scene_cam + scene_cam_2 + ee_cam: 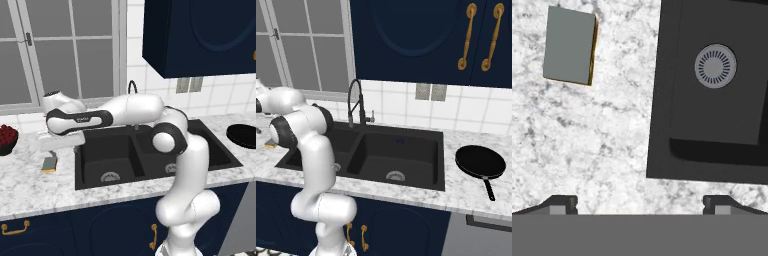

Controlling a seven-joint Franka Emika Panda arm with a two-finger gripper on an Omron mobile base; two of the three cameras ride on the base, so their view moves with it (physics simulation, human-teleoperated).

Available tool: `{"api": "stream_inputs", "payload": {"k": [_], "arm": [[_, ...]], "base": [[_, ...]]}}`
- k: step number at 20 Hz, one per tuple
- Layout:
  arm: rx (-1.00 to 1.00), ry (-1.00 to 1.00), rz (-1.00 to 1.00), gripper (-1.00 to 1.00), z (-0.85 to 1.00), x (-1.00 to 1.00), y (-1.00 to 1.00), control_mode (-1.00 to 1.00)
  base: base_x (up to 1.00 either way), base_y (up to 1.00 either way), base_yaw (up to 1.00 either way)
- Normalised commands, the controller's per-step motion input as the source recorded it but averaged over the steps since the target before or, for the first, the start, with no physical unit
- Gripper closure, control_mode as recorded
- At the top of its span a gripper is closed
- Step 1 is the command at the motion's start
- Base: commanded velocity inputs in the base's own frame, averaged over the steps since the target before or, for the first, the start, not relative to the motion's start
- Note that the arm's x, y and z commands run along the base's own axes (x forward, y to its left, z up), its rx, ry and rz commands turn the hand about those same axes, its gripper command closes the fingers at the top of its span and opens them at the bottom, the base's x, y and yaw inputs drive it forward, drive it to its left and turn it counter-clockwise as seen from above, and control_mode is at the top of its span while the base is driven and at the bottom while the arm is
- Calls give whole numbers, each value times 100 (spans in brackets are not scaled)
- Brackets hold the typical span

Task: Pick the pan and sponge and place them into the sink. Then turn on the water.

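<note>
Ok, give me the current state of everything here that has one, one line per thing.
hand: open, empty, above the counter.
sponge: lying flat on the counter left of the sink, grey side up, not gripped.
pan: upright on the counter right of the sink, empty.
sink: both basins empty and dry.
faucet: off, no water running.
bowl: holding red fruit, on the counter.
</note>
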Motion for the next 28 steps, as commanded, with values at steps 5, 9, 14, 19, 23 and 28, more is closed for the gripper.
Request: {"api": "stream_inputs", "payload": {"k": [5, 9, 14, 19, 23, 28], "arm": [[0, 0, 0, -100, -36, 12, 20, -100], [3, 0, -1, -100, -29, 18, 9, -100], [13, -1, -9, -100, -32, 26, 0, -100], [11, -1, -8, -100, -41, 30, 1, -100], [1, 0, -3, -100, -31, 16, 14, -100], [0, 0, 0, -100, -20, 19, 25, -100]], "base": [[0, 0, 0], [0, 0, 0], [0, 0, 0], [0, 0, 0], [0, 0, 0], [0, 0, 0]]}}
